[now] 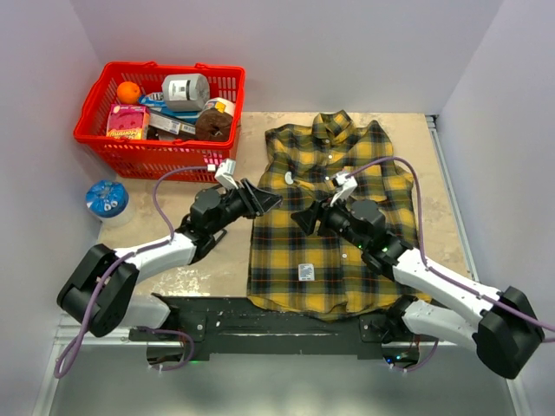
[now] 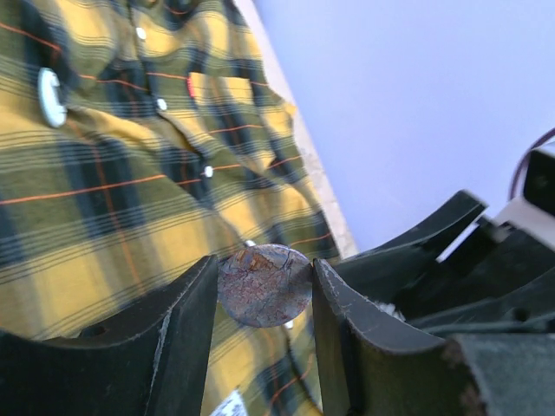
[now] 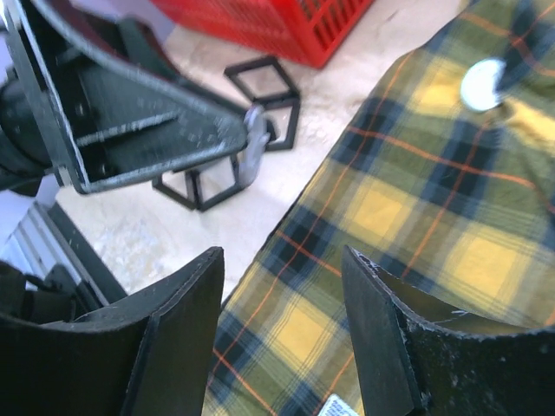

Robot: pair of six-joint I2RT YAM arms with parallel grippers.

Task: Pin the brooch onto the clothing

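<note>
Left gripper (image 1: 274, 201) clamped on the brooch (image 2: 264, 284) at the shirt's (image 1: 347, 243) 9 o'clock edge.
The red basket (image 1: 104, 146) at 10 o'clock holds packages; their print is unreadable. The round, rust-mottled brooch is held by its rim. The shirt lies flat on the surface (image 1: 217, 264), collar at 12, hem at 6, its white label (image 1: 306, 272) illegible. Right gripper (image 1: 300, 217) hovers above it, fingers apart.

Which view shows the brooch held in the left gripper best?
Left wrist: the brooch faces the camera, round face fully visible, pinched in the left gripper. Right wrist shows it only edge-on; in top external it is too small to tell.
</note>
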